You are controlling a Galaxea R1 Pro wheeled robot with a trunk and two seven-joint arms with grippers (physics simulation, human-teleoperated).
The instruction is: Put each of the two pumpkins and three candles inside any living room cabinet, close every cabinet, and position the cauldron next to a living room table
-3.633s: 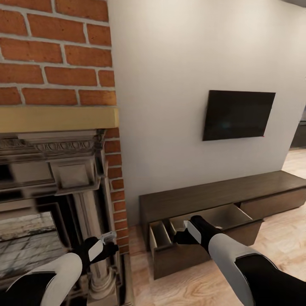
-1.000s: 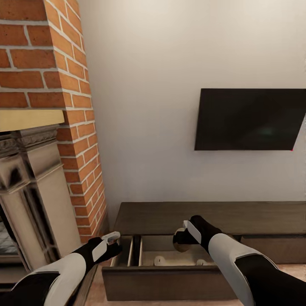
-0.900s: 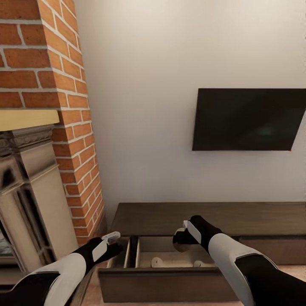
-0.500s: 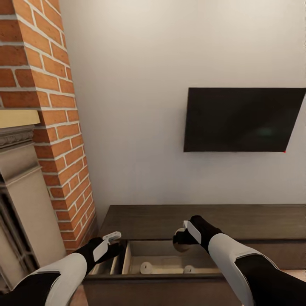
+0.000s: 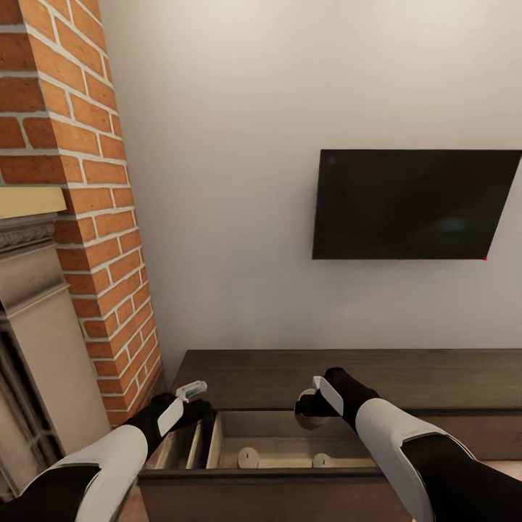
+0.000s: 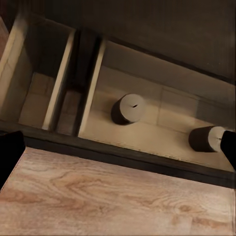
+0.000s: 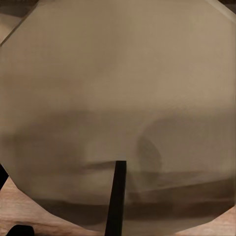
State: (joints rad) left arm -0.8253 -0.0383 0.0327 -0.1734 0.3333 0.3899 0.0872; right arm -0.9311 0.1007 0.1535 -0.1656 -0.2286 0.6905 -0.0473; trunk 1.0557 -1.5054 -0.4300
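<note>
Crept no closer since a second back: cabinet (image 5: 348, 377) stayed at the same height in the head view, open drawer (image 6: 162, 123) now right beneath both arms. Held a third candle (image 5: 308, 413) pinched tight in the right gripper (image 5: 310, 407), poised above that drawer; loomed huge and tan in the right wrist view. Found two candles (image 6: 129, 108) already standing on the drawer's pale floor, well apart. Judged the step as delivery of the last candle: called for lowering into free floor beside them, then letting go. Left gripper (image 5: 190, 395) hovered by the drawer's left corner, touching nothing; couldn't tell how wide its jaws stood.
</note>
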